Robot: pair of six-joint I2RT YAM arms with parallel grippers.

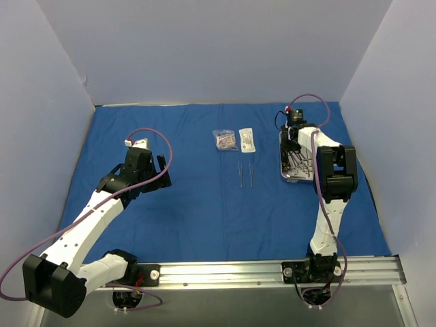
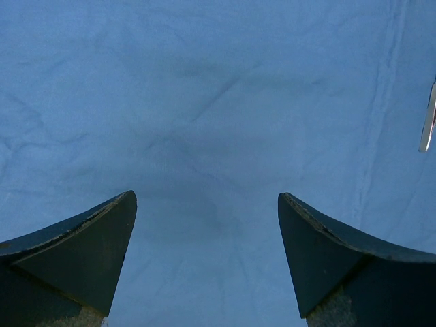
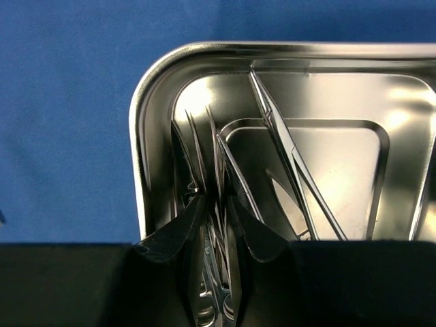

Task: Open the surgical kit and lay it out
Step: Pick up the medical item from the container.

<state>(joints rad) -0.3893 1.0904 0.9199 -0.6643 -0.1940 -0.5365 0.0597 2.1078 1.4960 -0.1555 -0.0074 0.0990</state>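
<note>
The surgical kit's royal-blue cloth (image 1: 204, 211) lies spread flat over the table. Its steel tray (image 1: 282, 170) sits at the right, with several scissor-like instruments (image 1: 300, 167) inside. My right gripper (image 1: 291, 151) reaches down into the tray's far-left corner. The right gripper (image 3: 216, 199) is shut on thin steel instruments (image 3: 216, 167) that lie bunched between its fingers. Two slim instruments (image 1: 244, 174) lie side by side on the cloth at centre. Two clear packets (image 1: 224, 140) (image 1: 246, 139) rest behind them. My left gripper (image 1: 163, 172) hovers open over bare cloth (image 2: 207, 197).
White walls enclose the table on three sides. The tip of one steel instrument (image 2: 428, 126) shows at the right edge of the left wrist view. A long instrument (image 3: 293, 157) leans diagonally across the tray beside my right fingers.
</note>
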